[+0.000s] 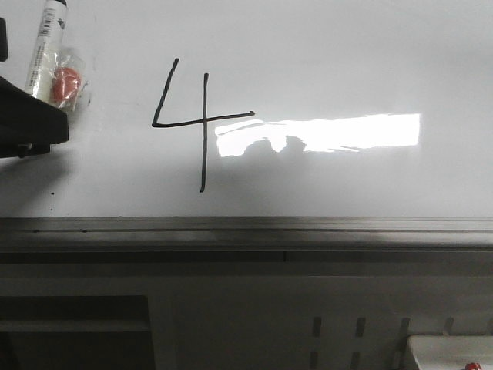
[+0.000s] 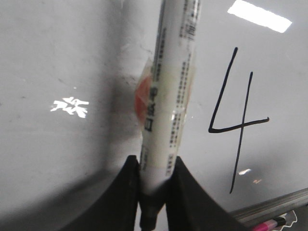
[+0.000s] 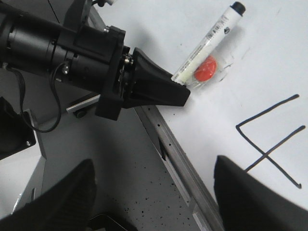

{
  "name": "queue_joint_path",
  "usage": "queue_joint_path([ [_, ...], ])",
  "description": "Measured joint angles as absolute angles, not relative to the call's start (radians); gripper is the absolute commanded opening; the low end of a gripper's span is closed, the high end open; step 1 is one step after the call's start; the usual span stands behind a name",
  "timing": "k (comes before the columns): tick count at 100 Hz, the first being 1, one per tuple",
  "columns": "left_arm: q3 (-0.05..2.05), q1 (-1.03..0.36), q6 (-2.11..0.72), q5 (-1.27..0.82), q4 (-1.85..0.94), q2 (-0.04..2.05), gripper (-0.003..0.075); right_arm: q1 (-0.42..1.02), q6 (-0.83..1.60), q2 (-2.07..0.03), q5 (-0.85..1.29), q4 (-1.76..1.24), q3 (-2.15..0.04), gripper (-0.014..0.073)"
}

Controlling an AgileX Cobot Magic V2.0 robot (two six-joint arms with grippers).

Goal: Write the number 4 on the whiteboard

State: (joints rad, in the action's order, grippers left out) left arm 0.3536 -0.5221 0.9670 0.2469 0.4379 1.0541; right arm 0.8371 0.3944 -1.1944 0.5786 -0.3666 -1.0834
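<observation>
With the number 4 [image 1: 196,116] drawn on the whiteboard [image 1: 347,54], the left gripper [image 2: 155,168] pinches the marker [image 2: 168,96] beside it — a stray dip risks smudging — while the right gripper [image 3: 154,192] hangs spread.

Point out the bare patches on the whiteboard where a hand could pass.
Widest free patch: the whiteboard right of the 4, above and below the glare, down to the rail. A narrower strip lies left of the 4, below the marker. Crowded: the upper left, where the left pincer grips the marker with its taped red piece.
</observation>
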Motion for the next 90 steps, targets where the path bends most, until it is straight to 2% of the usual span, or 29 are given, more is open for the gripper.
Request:
queue_joint_path([
  [8, 0.354, -0.522, 0.993, 0.249, 0.436, 1.07, -0.0013, 0.837, 0.394, -1.194, 0.579, -0.367, -1.083, 0.0457],
  [12, 0.354, -0.522, 0.998, 0.255, 0.436, 1.08, 0.0015, 0.837, 0.394, -1.194, 0.579, -0.367, -1.083, 0.0457],
  [17, 0.354, -0.522, 1.004, 0.261, 0.436, 1.089, 0.008, 0.837, 0.394, -1.194, 0.579, -0.367, -1.083, 0.0457],
  [27, 0.354, -0.522, 1.009, 0.285, 0.436, 1.107, 0.0281, 0.837, 0.394, -1.194, 0.579, -0.367, -1.083, 0.0457],
  [32, 0.355, -0.522, 1.025, 0.294, 0.436, 1.11, 0.0349, 0.837, 0.394, -1.194, 0.579, -0.367, -1.083, 0.0457],
  [37, 0.355, -0.522, 1.039, 0.304, 0.436, 1.11, 0.0378, 0.837, 0.394, -1.194, 0.579, -0.367, -1.083, 0.0457],
  [59, 0.358, -0.522, 1.054, 0.301, 0.473, 1.1, 0.0371, 0.837, 0.394, -1.188, 0.579, -0.359, -1.083, 0.0454],
  [66, 0.358, -0.522, 1.054, 0.266, 0.493, 1.073, 0.0368, 0.837, 0.394, -1.175, 0.579, -0.345, -1.083, 0.0413],
  [73, 0.358, -0.522, 1.055, 0.223, 0.519, 1.029, 0.0365, 0.837, 0.394, -1.146, 0.574, -0.336, -1.077, 0.0304],
  [80, 0.358, -0.522, 1.055, 0.17, 0.545, 0.969, 0.0336, 0.83, 0.394, -1.107, 0.567, -0.33, -1.057, 0.0128],
  [85, 0.358, -0.522, 1.055, 0.124, 0.56, 0.92, 0.0279, 0.823, 0.394, -1.075, 0.553, -0.33, -1.036, -0.0022],
  [88, 0.358, -0.522, 1.055, 0.095, 0.568, 0.889, 0.0218, 0.817, 0.394, -1.054, 0.544, -0.33, -1.02, -0.0071],
  [90, 0.358, -0.522, 1.056, 0.075, 0.573, 0.865, 0.0176, 0.815, 0.394, -1.038, 0.536, -0.33, -1.006, -0.0065],
])
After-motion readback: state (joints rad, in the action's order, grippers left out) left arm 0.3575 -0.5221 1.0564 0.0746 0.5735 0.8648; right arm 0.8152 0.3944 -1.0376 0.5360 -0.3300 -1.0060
